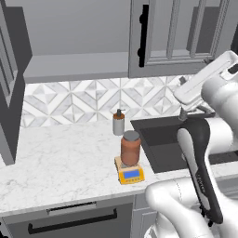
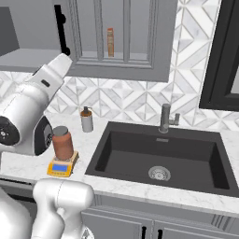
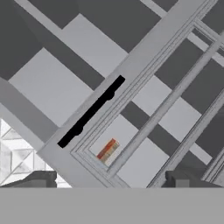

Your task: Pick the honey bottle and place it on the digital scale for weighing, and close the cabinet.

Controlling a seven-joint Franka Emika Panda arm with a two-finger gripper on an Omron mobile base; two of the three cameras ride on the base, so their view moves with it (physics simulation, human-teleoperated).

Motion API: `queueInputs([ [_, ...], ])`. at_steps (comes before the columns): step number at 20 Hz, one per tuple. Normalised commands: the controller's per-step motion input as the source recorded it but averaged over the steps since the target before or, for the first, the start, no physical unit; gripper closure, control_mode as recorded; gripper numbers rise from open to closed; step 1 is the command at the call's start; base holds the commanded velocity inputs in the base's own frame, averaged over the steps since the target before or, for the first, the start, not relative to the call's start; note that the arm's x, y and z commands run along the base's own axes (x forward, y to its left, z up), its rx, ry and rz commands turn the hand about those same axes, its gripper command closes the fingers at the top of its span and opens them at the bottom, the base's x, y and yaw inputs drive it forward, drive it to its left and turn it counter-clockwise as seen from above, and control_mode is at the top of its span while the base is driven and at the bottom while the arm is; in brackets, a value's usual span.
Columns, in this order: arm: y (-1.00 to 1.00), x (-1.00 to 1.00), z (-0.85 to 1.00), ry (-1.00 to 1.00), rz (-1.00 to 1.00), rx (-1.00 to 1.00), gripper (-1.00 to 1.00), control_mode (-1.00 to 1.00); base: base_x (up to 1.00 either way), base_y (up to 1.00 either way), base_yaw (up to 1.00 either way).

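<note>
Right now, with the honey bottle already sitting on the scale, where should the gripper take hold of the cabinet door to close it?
Probably the black vertical bar handle on the cabinet door's edge, approached head-on from the front, jaws straddling its width. It stands off the panel, so the fingers can likely slip either side.

honey bottle (image 1: 130, 148) upright on digital scale (image 1: 130, 173), cabinet (image 1: 179, 39) open

Cabinet door, seen tilted
We saw the cabinet (image 3: 144, 57), its black handle (image 3: 91, 112), and a small orange-red box (image 3: 107, 150) behind the glass.
</note>
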Motion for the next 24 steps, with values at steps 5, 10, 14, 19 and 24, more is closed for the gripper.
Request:
queueInputs([
  [5,0.97,-0.31,-0.41,-0.15,-0.01,0.17,-1.0,-1.0,0.0,0.0,0.0],
  [10,1.0,-0.1,-0.26,-0.07,0.0,0.09,-1.0,-1.0,0.0,0.0,0.0],
  [14,0.94,-0.55,-0.11,-0.07,0.0,0.05,-1.0,-1.0,0.0,0.0,0.0],
  [19,0.41,-0.94,0.0,-0.07,0.0,0.1,-1.0,-1.0,0.0,0.0,0.0],
  [24,0.32,-1.0,0.03,-0.14,0.0,-0.02,-1.0,-1.0,0.0,0.0,0.0],
])
